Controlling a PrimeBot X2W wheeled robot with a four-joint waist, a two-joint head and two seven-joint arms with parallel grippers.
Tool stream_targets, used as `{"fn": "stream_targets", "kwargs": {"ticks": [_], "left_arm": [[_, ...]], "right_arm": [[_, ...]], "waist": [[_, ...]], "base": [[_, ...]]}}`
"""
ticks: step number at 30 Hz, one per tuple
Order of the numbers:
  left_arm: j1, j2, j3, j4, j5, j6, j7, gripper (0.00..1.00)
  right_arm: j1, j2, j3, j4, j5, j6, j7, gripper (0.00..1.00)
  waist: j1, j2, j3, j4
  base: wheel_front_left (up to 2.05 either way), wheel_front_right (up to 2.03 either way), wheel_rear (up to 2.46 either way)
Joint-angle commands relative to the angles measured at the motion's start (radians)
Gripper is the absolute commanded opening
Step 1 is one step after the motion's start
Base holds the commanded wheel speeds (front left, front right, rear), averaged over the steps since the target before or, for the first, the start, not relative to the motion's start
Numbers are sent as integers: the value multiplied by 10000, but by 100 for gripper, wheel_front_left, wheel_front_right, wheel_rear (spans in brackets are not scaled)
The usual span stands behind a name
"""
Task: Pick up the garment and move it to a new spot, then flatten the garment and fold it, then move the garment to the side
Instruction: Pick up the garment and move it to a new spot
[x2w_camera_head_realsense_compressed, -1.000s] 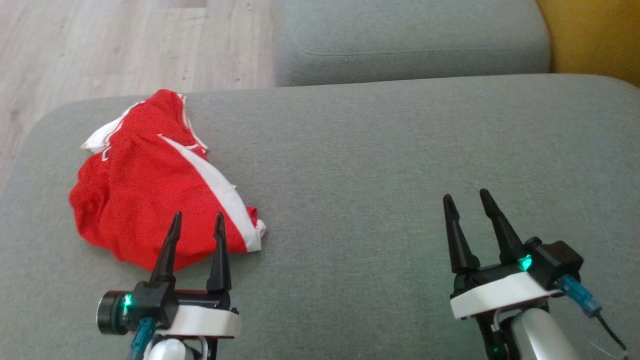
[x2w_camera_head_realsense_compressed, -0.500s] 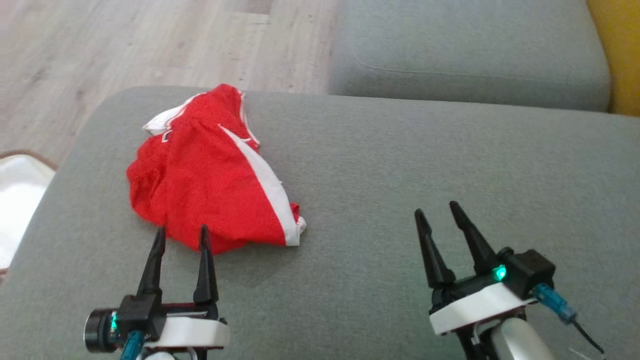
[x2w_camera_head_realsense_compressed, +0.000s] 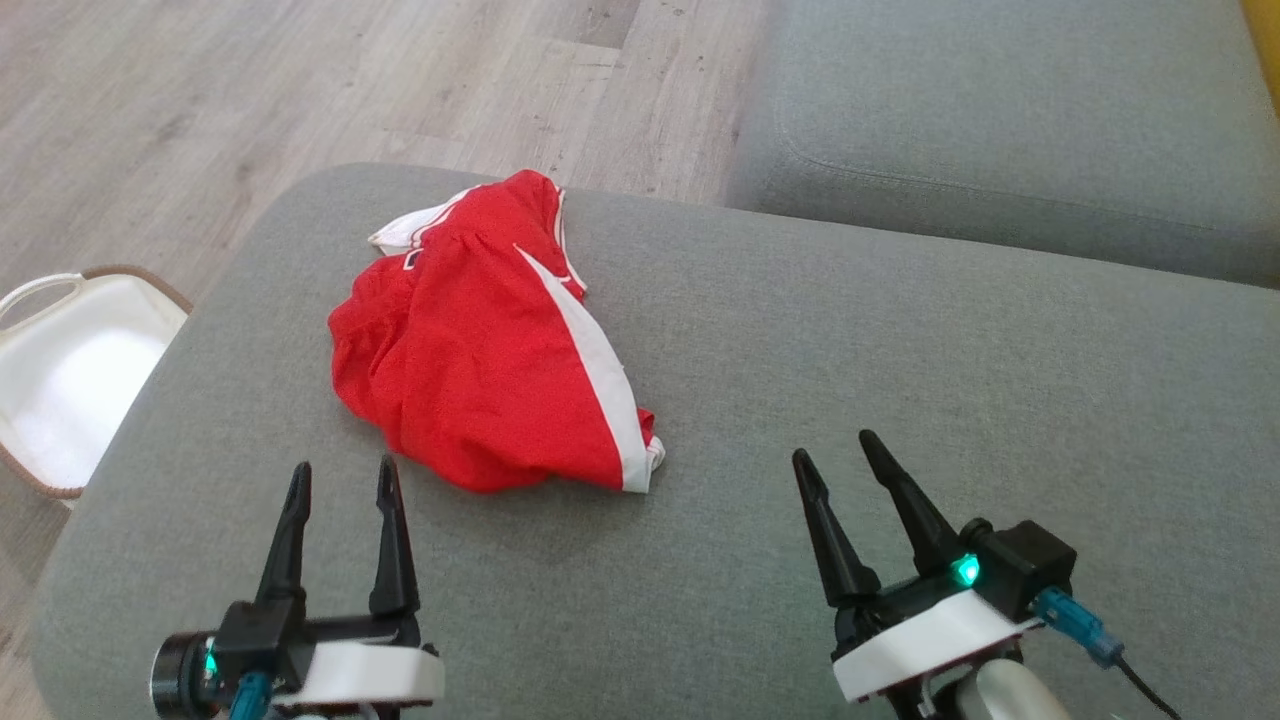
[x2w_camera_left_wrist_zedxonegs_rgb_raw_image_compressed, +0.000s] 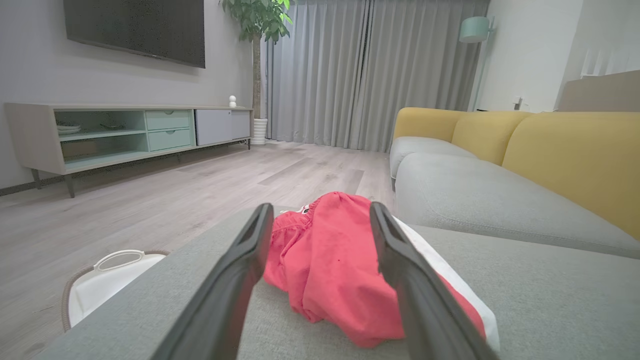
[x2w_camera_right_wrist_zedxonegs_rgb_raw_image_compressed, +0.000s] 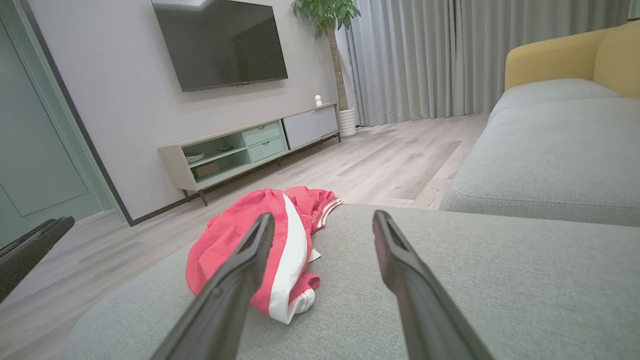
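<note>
Shift: head camera has turned since a second ago, so the whole picture has slid; the garment keeps its place on the cushion, and a white basket (x2w_camera_head_realsense_compressed: 70, 380) has come into sight on the wooden floor (x2w_camera_head_realsense_compressed: 300, 90) past the cushion's left edge.
Garment: red garment (x2w_camera_head_realsense_compressed: 470, 350) with a broad white stripe, lying crumpled and unfolded on the grey seat cushion (x2w_camera_head_realsense_compressed: 900, 400), in its far-left part, its far end at the far edge.
Long axis: slanted, running from the far edge toward the near right; the white stripe follows that line along the garment's right side and ends at the near-right tip.
Left gripper (x2w_camera_head_realsense_compressed: 342, 468): fingers spread apart, holding nothing, hanging over the near-left part of the cushion, tips pointing at the garment's near edge and just short of it.
Right gripper (x2w_camera_head_realsense_compressed: 832, 445): fingers spread apart, holding nothing, over the near middle of the cushion, to the right of the garment and apart from it.
Beyond: a second grey cushion (x2w_camera_head_realsense_compressed: 1000, 110) lies past the far edge.
</note>
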Motion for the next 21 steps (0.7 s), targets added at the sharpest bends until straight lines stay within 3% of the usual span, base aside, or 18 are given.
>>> {"fn": "stream_targets", "kwargs": {"ticks": [1,13,21], "left_arm": [[-219,-16,385,-377,109,18,-95,100],[-491,74,796,-370,277,-183,-95,100],[-2928,1435,862,1069,554,-1199,150,100]], "right_arm": [[-274,-52,261,-352,37,-7,-109,100],[-445,-52,292,-444,-123,-7,-109,100],[-963,-52,-181,-673,-572,-7,-109,100]], "waist": [[0,0,-11,65],[0,0,445,54],[0,0,1816,-532]], "base": [[0,0,0],[0,0,0],[0,0,0]]}}
